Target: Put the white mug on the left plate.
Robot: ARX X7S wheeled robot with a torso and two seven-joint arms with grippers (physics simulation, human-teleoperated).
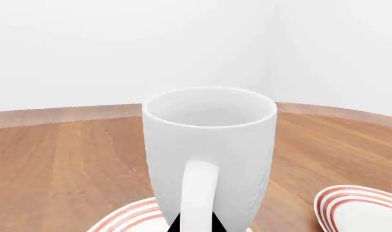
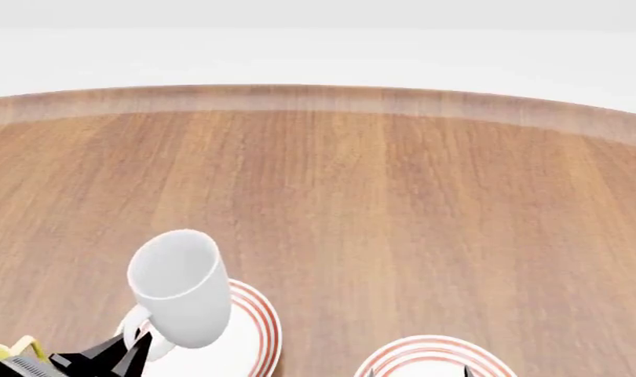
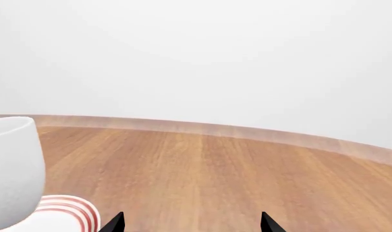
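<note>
The tall white mug (image 2: 177, 292) is upright over the left plate (image 2: 253, 336), a white plate with red rings near the table's front left. Whether its base touches the plate I cannot tell. My left gripper (image 2: 124, 353) comes in from the front left and is shut on the mug's loop handle. In the left wrist view the handle (image 1: 199, 193) fills the gap between the two black fingertips (image 1: 173, 225), with the mug (image 1: 209, 140) right behind and the plate's rim (image 1: 128, 218) below. My right gripper (image 3: 191, 223) is open at the near part of the right plate, with the mug (image 3: 12, 169) and left plate (image 3: 62, 212) to its left.
A second red-ringed plate (image 2: 431, 355) lies at the front right, also seen in the left wrist view (image 1: 360, 208). A small yellow-edged object (image 2: 14, 350) shows at the bottom left corner. The wooden table (image 2: 402, 204) stretches far back to a curved edge.
</note>
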